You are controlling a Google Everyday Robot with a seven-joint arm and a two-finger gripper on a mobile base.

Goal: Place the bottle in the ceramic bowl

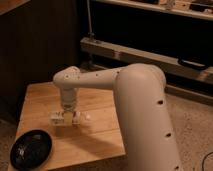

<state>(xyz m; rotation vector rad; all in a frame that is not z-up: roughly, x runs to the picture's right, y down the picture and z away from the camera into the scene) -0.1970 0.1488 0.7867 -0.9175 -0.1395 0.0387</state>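
Holding the small whitish plastic bottle [86, 118] crosswise in my closed gripper [65, 118], low over the middle of the light wooden table [100, 142]. The shallow black glossy ceramic bowl [31, 149] sits apart, on the table's near corner. My white arm [142, 105] overhangs the table's far side from the bowl. A dark metal rack [130, 52] stands behind.

White arm [135, 95] extended over wooden table [100, 140], gripper [65, 118] clamped on bottle [86, 118] just above tabletop, ceramic bowl [31, 149] positioned at near corner, well apart.

Small whitish bottle [84, 118] held sideways in the shut gripper [65, 118], black glossy ceramic bowl [30, 150] near-left, apart
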